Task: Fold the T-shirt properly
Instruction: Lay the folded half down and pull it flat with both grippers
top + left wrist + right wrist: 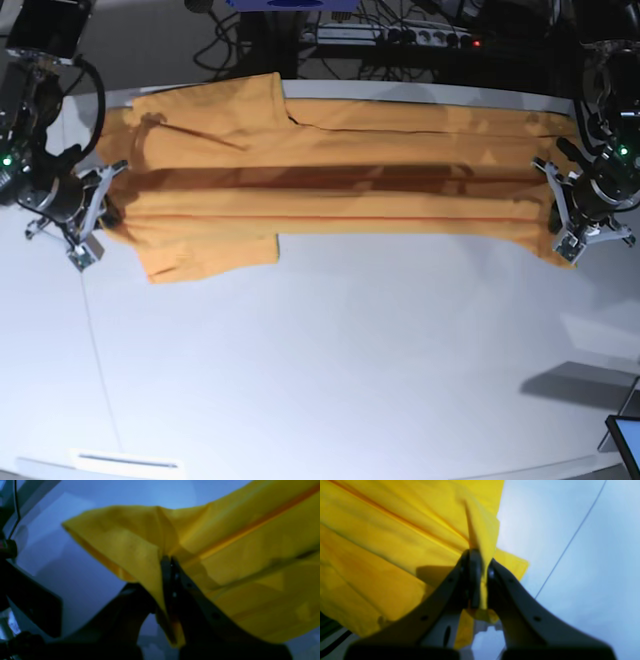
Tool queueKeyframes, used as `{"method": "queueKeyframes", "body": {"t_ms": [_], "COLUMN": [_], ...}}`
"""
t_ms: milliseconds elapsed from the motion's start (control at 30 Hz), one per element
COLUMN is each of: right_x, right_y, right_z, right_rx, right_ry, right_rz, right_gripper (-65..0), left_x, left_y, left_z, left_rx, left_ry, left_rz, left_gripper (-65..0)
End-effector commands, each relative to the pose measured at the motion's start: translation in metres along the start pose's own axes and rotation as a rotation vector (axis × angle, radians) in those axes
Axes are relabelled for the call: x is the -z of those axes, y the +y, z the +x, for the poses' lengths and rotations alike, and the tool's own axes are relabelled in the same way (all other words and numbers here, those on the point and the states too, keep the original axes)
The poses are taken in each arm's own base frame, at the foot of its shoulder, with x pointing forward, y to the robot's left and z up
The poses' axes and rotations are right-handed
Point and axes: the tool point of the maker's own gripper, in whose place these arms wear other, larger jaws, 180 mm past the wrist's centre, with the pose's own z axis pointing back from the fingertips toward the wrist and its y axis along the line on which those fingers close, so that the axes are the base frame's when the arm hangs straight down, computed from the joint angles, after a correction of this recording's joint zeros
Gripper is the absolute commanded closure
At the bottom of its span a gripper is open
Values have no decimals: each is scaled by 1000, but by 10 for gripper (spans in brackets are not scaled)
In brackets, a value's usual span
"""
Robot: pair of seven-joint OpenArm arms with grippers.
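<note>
The T-shirt lies stretched long from side to side near the back of the white bench. Its sleeves are at the base view's left end. The right gripper pinches the cloth at that end. The left gripper pinches the other end, so the shirt is pulled tight between them.

surface: white table | on it: orange-yellow T-shirt partly lifted by both grippers
</note>
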Motion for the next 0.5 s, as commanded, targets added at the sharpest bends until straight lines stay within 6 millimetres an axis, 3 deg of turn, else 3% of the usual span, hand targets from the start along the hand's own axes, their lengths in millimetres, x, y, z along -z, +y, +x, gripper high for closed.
{"method": "queueKeyframes", "body": {"t_ms": [0,467], "right_x": [-8,10], "right_y": [-15,14], "right_z": [3,-1], "right_rx": [-12,47], "right_ry": [5,-1], "right_rz": [-54,20], "right_gripper": [-1,-1], "left_x": [-7,-7], "left_y": [18,-5], "left_z": [-8,-38], "left_rx": [32,57], "left_ry": [50,127], "left_rz": [61,1], "left_gripper": [0,0]}}
